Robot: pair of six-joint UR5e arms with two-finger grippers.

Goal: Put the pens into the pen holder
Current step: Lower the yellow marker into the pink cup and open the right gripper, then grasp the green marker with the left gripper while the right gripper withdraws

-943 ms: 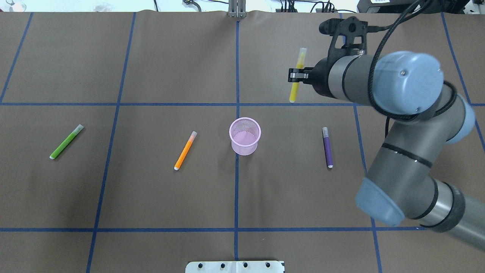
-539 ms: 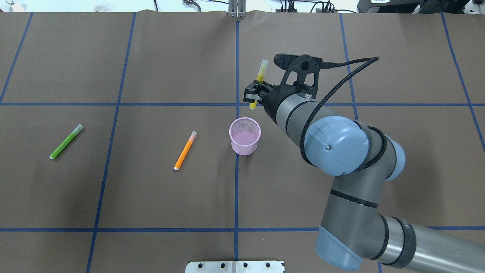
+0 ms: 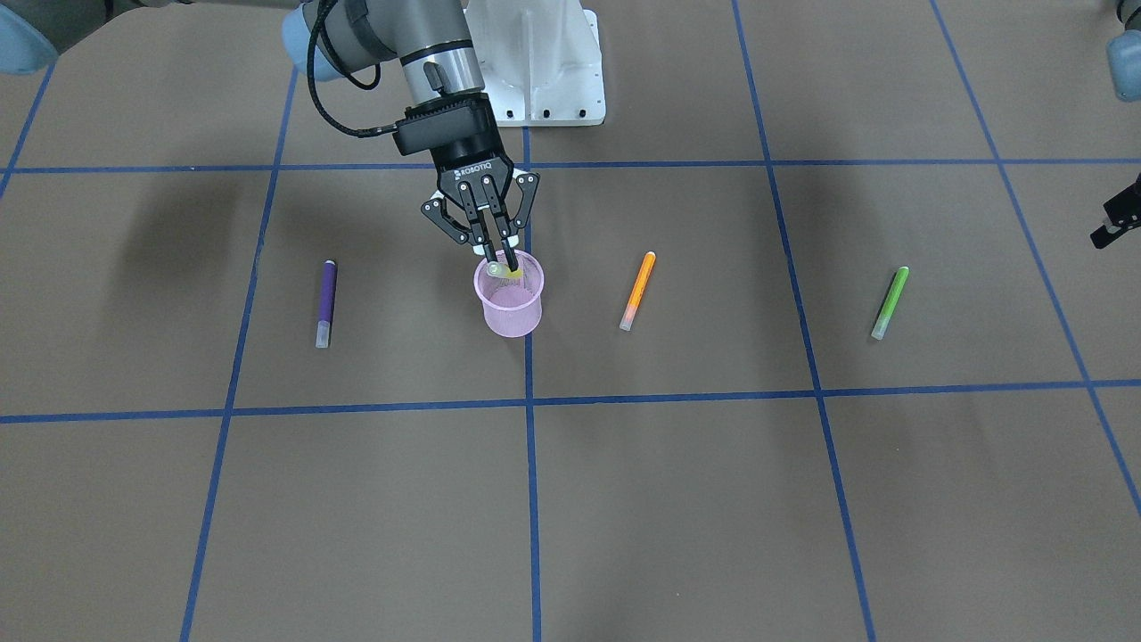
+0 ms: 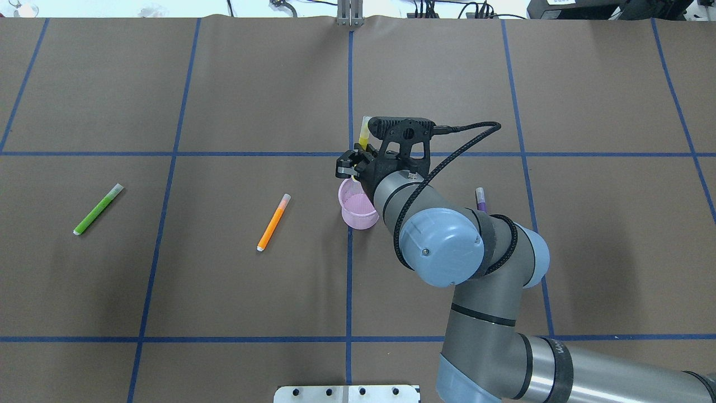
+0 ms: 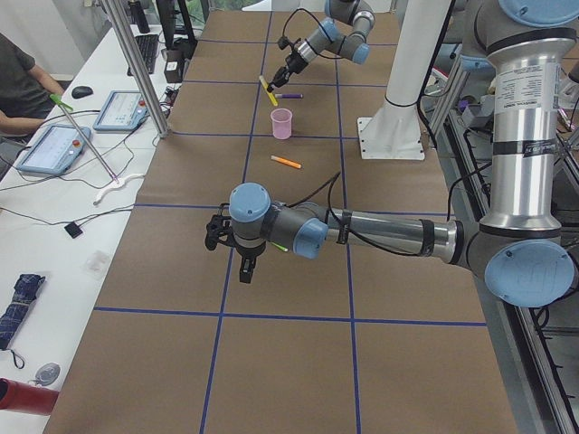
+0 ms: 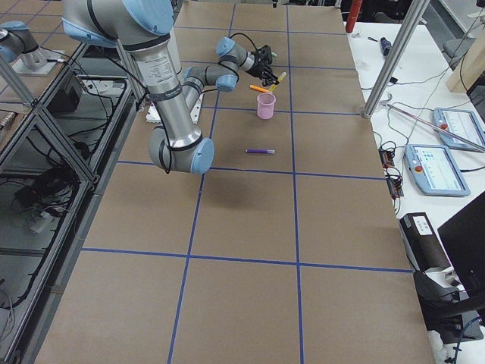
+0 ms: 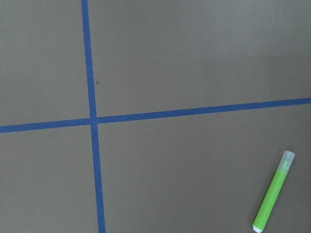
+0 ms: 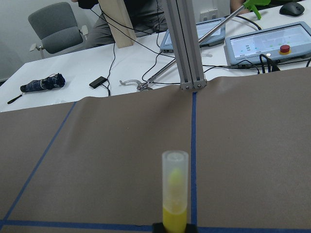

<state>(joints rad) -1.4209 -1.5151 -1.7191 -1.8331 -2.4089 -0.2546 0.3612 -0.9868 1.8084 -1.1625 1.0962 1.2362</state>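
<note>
My right gripper (image 4: 349, 168) is shut on the yellow-green pen (image 4: 364, 131), which is tilted with its clear cap up; its lower end hangs just over the far rim of the pink mesh pen holder (image 4: 357, 211). From the front, the right gripper (image 3: 499, 259) hovers right above the holder (image 3: 510, 308). Flat on the table lie the orange pen (image 4: 273, 222), the green pen (image 4: 98, 209) and the purple pen (image 3: 326, 303). The right arm hides most of the purple pen from overhead. My left gripper (image 3: 1116, 221) shows only partly at the edge, beyond the green pen (image 7: 273, 198); I cannot tell whether it is open or closed.
Blue tape lines (image 4: 349, 280) divide the brown table cover into squares. A white base plate (image 3: 544, 80) stands at the robot's side. Beyond the far table edge are a metal post (image 8: 187, 43), tablets and cables on a white desk, where a person sits.
My right arm has swung left and back toward the robot's side with the yellow-green pen, from the far right square to just over the pen holder. It now covers most of the purple pen.
</note>
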